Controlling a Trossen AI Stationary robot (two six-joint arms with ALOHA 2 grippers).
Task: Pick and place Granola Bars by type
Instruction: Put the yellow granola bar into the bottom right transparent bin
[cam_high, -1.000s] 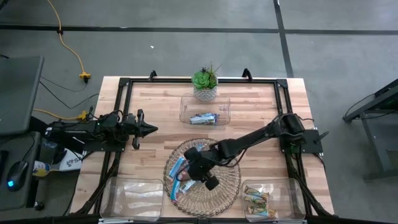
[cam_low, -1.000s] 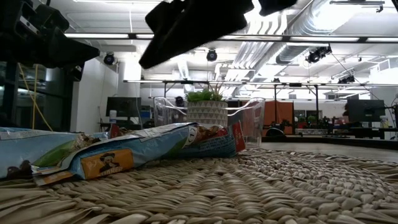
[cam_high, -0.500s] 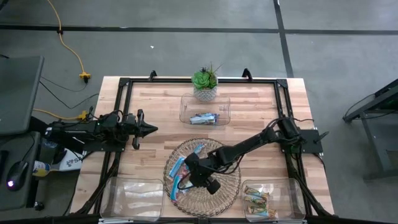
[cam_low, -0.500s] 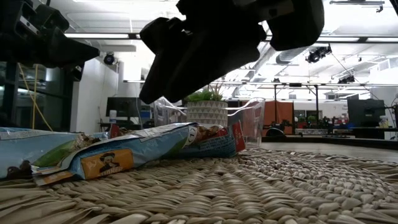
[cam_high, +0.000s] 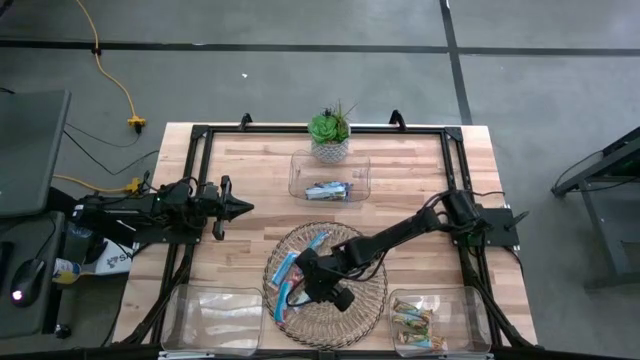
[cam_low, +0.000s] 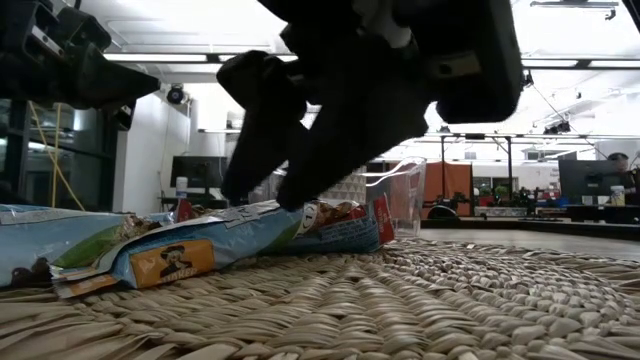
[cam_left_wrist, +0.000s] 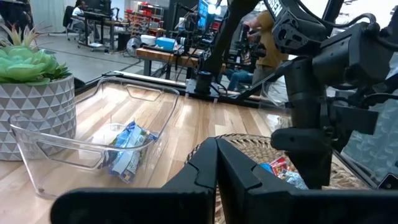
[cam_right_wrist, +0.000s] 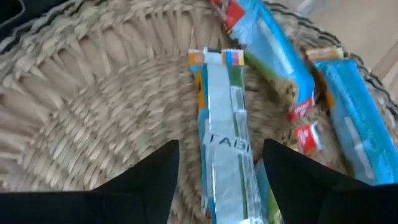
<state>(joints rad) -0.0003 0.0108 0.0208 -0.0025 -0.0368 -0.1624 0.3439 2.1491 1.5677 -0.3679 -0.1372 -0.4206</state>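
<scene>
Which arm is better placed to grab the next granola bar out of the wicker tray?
The right. Its right gripper hangs open over the wicker tray, fingers straddling a silvery-blue bar. The left gripper waits shut at the table's left side, away from the tray.

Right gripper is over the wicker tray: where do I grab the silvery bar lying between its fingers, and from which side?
Grip the silvery bar across its narrow width near mid-length, coming straight down from above. It lies flat on the wicker tray, lengthwise between the open right gripper fingers, so they likely already straddle its long edges. Blue bars crowd one side.
</scene>
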